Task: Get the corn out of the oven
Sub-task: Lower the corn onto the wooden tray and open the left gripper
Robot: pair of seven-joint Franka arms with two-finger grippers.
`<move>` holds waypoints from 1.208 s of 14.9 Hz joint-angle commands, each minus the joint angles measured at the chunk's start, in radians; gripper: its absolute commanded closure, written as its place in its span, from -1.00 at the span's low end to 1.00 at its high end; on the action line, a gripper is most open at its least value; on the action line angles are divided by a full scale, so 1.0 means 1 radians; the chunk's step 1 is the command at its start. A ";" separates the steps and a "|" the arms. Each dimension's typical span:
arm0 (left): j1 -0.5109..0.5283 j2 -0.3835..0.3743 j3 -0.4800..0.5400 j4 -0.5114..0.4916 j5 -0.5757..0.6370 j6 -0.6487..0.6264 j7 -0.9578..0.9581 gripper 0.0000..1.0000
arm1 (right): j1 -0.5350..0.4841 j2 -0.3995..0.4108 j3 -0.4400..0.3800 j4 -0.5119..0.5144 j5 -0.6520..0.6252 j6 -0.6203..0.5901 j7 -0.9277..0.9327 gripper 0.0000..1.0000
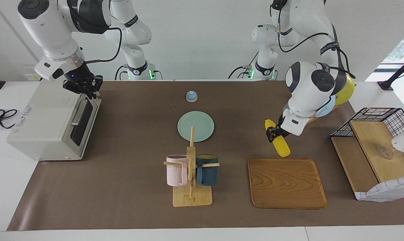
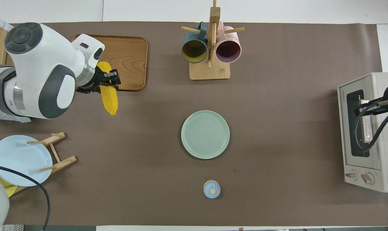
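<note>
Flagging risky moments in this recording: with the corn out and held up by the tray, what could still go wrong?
1. The left claw grips the corn near one end, so the long free end could swing or slip before it reaches the wooden tray.
2. The right claw is at the oven door's top edge; a careless pull away could snag the handle.

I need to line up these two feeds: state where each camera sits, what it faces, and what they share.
Facing view: high across the table, facing both arms; left end effector holds the corn, right end effector at the oven.
Overhead view: above the robots' end, looking steeply down; left arm shows.
Shared: corn, oven, green plate, wooden tray, mirrored.
</note>
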 commanded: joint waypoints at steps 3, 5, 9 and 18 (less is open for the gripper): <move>0.045 0.375 -0.022 0.439 -0.015 -0.012 0.019 1.00 | 0.011 0.104 0.002 0.176 0.018 -0.114 0.101 -1.00; 0.079 0.428 -0.050 0.498 -0.014 0.001 0.022 1.00 | 0.012 0.107 0.000 0.178 0.023 -0.119 0.101 -1.00; 0.068 0.534 -0.045 0.597 -0.012 -0.027 0.019 1.00 | 0.044 0.098 -0.011 0.175 0.012 -0.119 0.102 -1.00; 0.064 0.528 -0.044 0.593 0.001 -0.030 0.020 0.99 | 0.054 0.058 -0.035 0.129 0.009 -0.090 0.125 -1.00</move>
